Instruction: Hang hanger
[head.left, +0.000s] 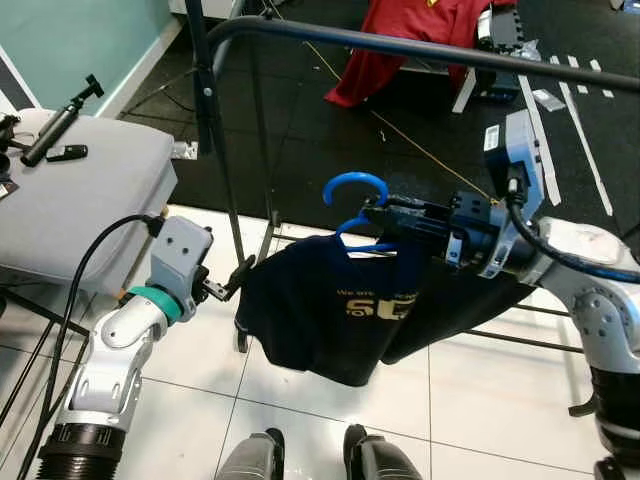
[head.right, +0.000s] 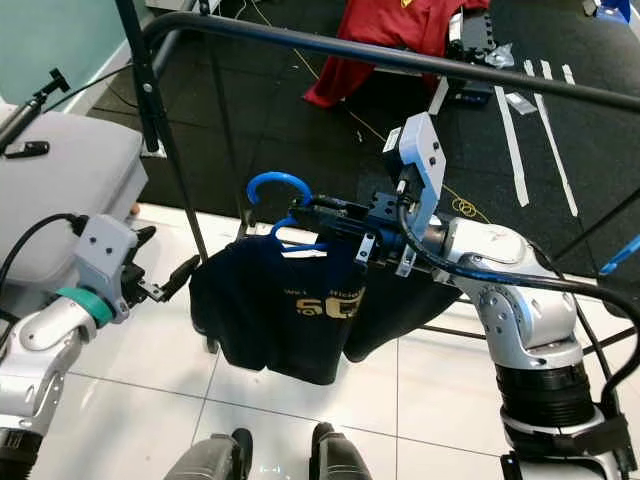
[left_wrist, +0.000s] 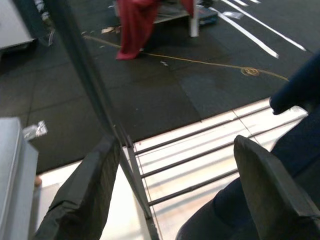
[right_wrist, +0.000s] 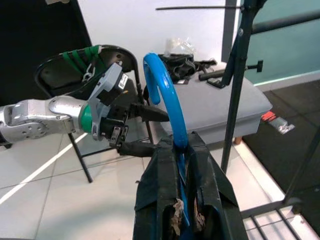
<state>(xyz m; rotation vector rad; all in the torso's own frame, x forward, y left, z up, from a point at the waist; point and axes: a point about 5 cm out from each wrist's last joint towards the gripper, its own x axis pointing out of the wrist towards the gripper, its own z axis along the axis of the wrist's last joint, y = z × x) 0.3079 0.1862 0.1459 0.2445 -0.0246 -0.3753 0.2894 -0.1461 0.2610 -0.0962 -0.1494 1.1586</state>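
Observation:
A blue plastic hanger (head.left: 356, 187) carries a dark navy T-shirt (head.left: 335, 310) with a yellow print. My right gripper (head.left: 383, 214) is shut on the hanger's neck, just under the hook (right_wrist: 162, 95). The hook sits below and in front of the black clothes-rack rail (head.left: 420, 47), not touching it. My left gripper (head.left: 240, 272) stands open just left of the shirt's edge, with its fingers (left_wrist: 85, 195) apart and nothing between them.
The rack's upright post (head.left: 205, 90) rises at the left, and its base bars (left_wrist: 190, 165) lie on the white tiles. A grey padded bench (head.left: 70, 195) with a black tool stands at the far left. A red garment (head.left: 400, 40) hangs behind the rack on black matting.

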